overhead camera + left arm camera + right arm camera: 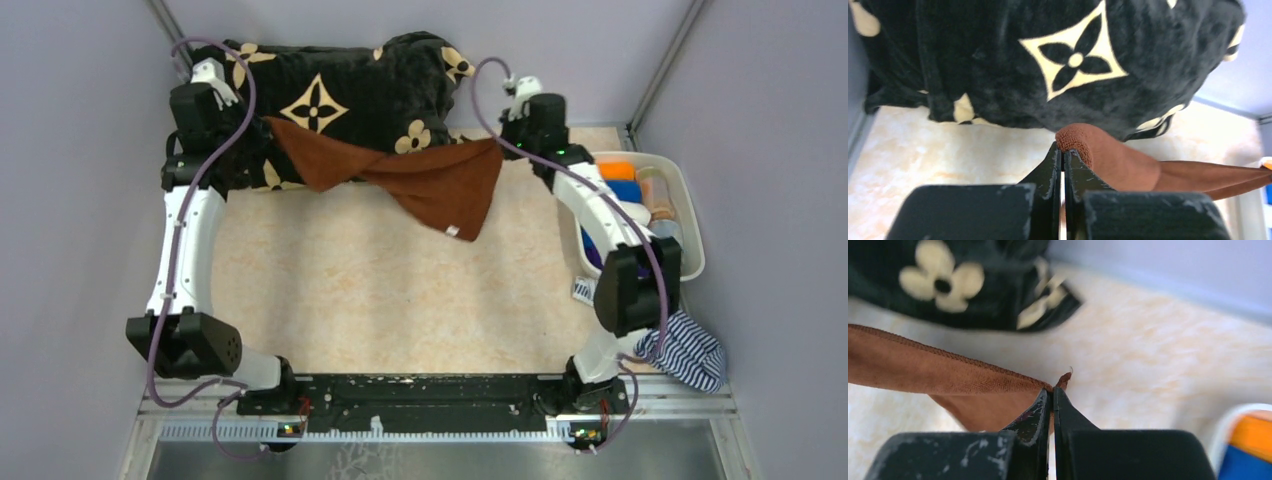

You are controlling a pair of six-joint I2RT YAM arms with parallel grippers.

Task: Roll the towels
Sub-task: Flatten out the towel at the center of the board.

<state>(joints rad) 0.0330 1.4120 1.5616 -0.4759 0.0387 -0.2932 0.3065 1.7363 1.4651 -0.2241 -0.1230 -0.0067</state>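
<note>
Brown towel [400, 180]: strung left to right over the far side of the table [380, 290], in front of the blanket [340, 75]. Left gripper [1062, 150] is clenched on its left corner, right gripper [1052, 392] on its right corner. Rolls [615, 170] lie in the bin [695, 225], far right.

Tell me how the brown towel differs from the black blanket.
The brown towel is plain and smaller; the black blanket is bigger, with beige flowers. The towel is stretched between the left gripper and the right gripper, both shut on it; the blanket lies heaped, unheld. Both are soft cloth.
</note>
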